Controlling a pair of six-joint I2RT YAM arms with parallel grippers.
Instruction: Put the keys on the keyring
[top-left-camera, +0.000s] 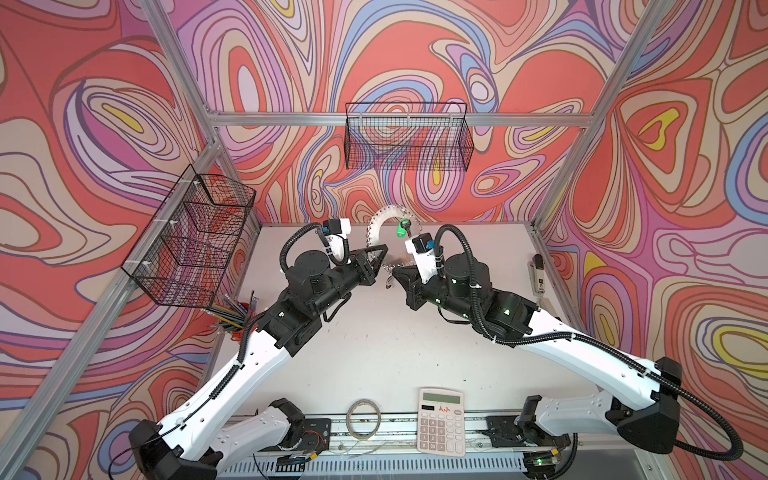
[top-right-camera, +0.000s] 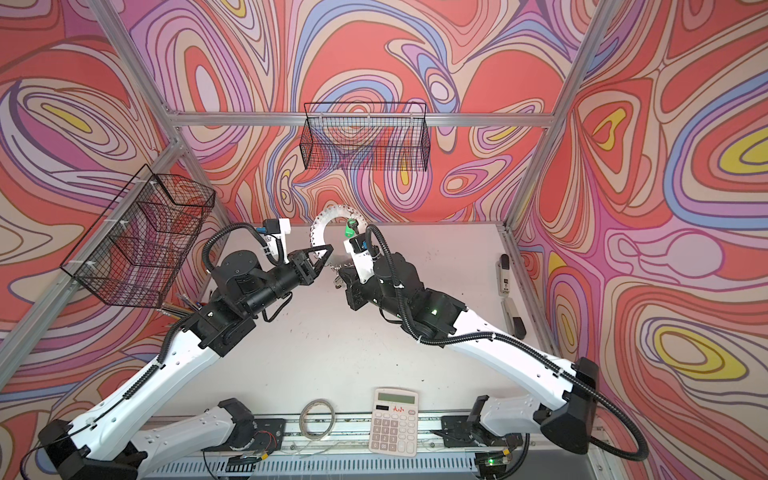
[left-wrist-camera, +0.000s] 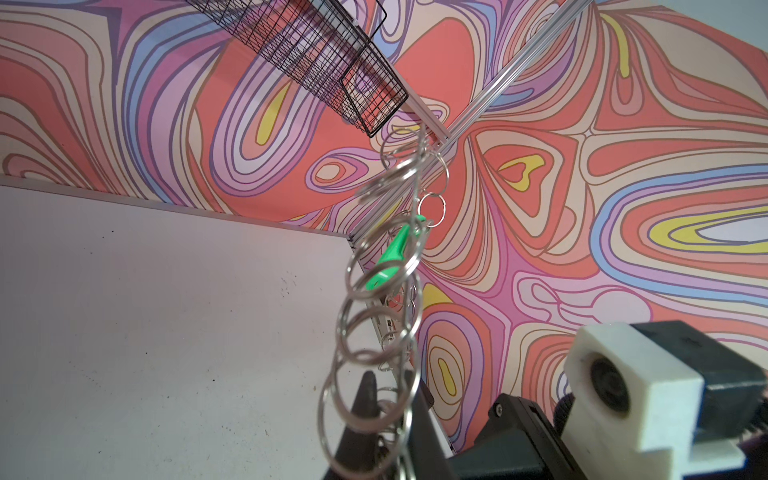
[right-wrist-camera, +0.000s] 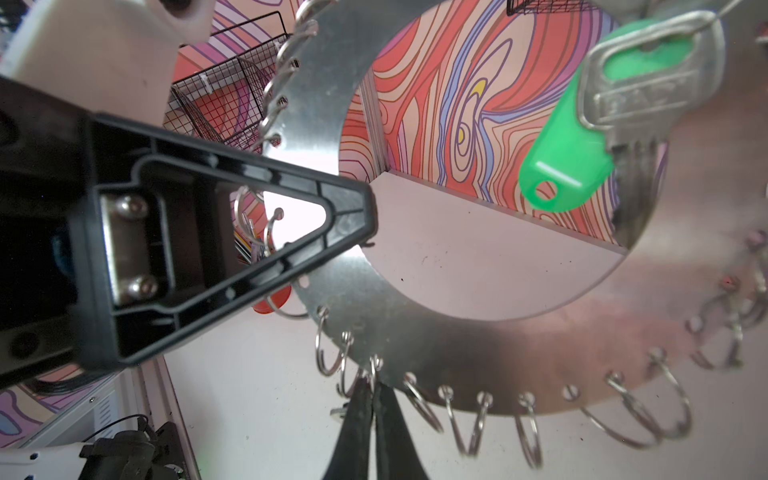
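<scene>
Where the flat silver keyring (top-left-camera: 374, 228) stands on edge above the far middle of the white table (top-left-camera: 374, 353), the left gripper (top-left-camera: 379, 254) has it clamped. Its black, ribbed, triangular fingers are closed on the lower rim on that arm's side, and one finger lies flat across the face seen from the right wrist. From there the keyring is a thin sheet-metal disc with a dull brushed sheen and a large round hole through its centre. A row of small punched holes runs along its outer edge, each carrying one of the round wire loops (right-wrist-camera: 478, 419), which hang loose. From a loop on the upper rim, on the side away from the left gripper, hangs the green-tagged key (right-wrist-camera: 648, 91), a stamped silver key with a toothed blade lying against the disc. With it hangs a glossy, translucent oval green tag (right-wrist-camera: 569, 166) with a small eyelet at its end. The right gripper (right-wrist-camera: 372, 399) sits at the lowest edge of the disc, its two slim black fingers pressed together and their tips meeting at the foot of one wire loop. Whether the wire is pinched between them I cannot tell. A small bit of bright metal shows beside one finger, too small to name. At the near edge of the table lie a beige calculator (top-left-camera: 441, 422) and a translucent tape roll (top-left-camera: 364, 417).
</scene>
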